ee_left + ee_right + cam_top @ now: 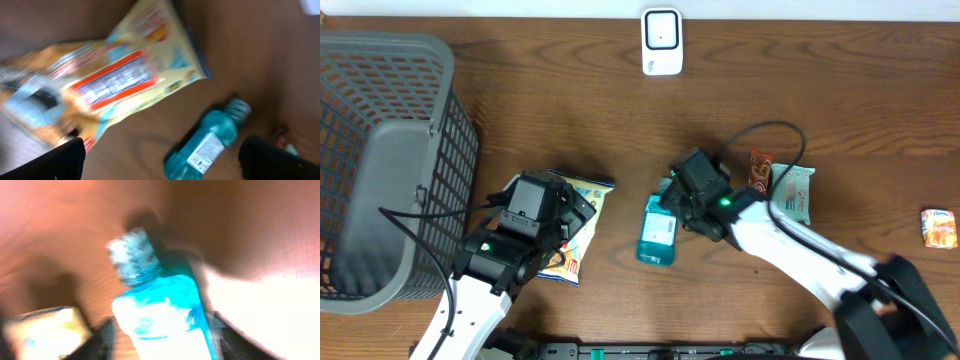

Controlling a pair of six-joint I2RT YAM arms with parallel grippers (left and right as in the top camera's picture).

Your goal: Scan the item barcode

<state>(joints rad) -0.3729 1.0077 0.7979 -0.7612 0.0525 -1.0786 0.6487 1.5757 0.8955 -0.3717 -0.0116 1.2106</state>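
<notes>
Right claw (668,203) brackets the blue mouthwash bottle (657,238), grip unclear, likely to lift it toward the white scanner (662,40); left claw (568,212) gapes empty.

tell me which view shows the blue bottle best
Left wrist: the blue bottle lies nearly whole, cap and label showing, only slightly blurred. Overhead shows it small, cap end covered. Right wrist shows it close but badly blurred, bottom cut off.

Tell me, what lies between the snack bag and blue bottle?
Just bare table between snack bag and blue bottle, as the overhead view shows.
</notes>
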